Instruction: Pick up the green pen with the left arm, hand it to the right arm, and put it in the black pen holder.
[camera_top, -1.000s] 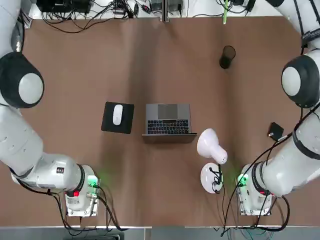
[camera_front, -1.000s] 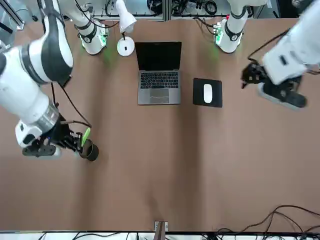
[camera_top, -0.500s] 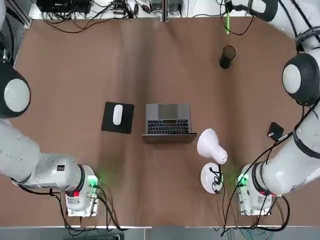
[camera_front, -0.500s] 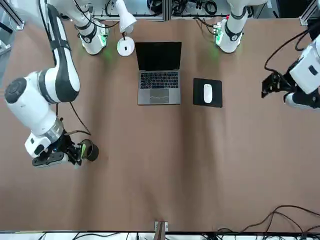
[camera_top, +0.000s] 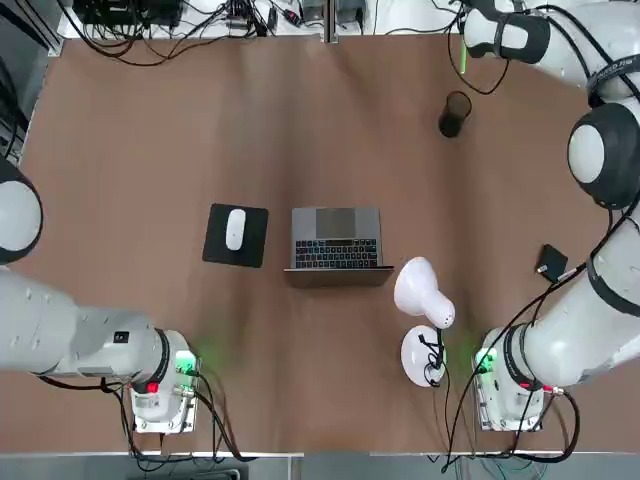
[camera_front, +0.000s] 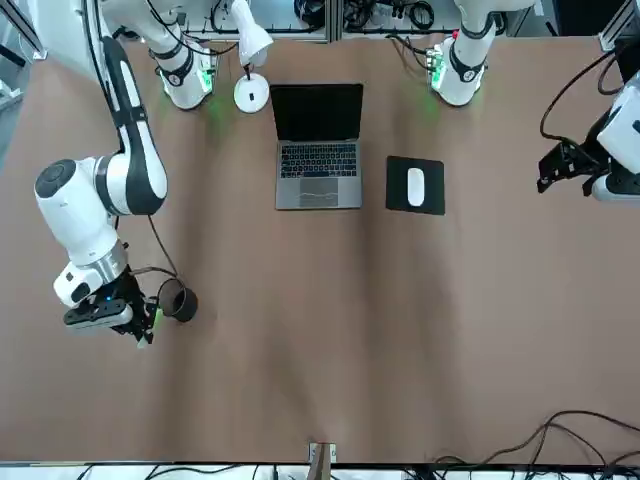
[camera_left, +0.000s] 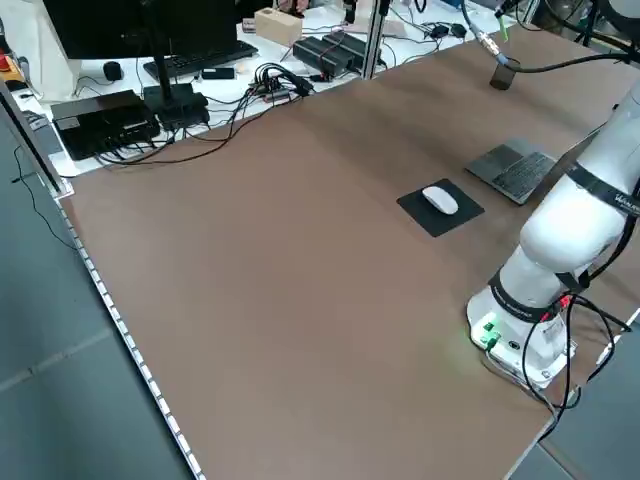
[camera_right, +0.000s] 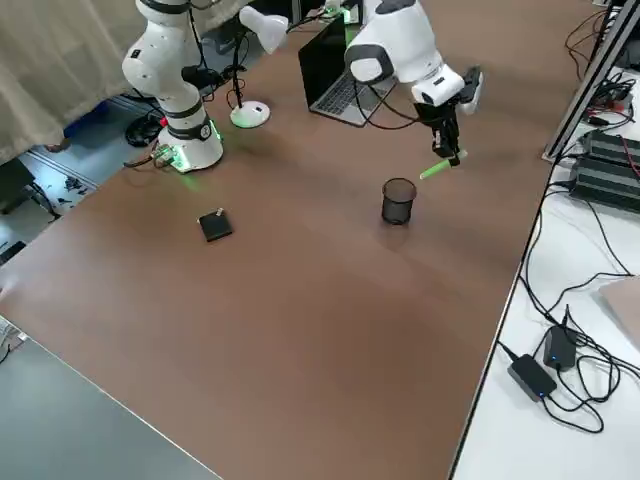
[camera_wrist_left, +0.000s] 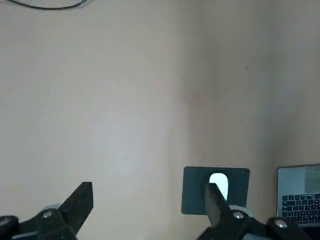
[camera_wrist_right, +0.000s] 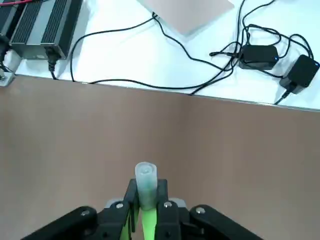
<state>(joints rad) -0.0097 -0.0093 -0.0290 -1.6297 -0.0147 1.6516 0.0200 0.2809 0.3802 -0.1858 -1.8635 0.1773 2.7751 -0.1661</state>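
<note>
While the right gripper (camera_right: 447, 150) clamps the green pen (camera_right: 437, 168) at the far right, beside the black pen holder (camera_right: 398, 201), grasping looks done; only insertion remains. Left gripper (camera_wrist_left: 150, 210) hangs spread, empty.

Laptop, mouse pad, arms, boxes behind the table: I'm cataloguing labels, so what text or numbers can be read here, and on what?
None can be read.
Laptop: key legends too small to read.
Left arm's base: a small dark mark, too small to read.
Black boxes behind the table: no readable labels.
</note>
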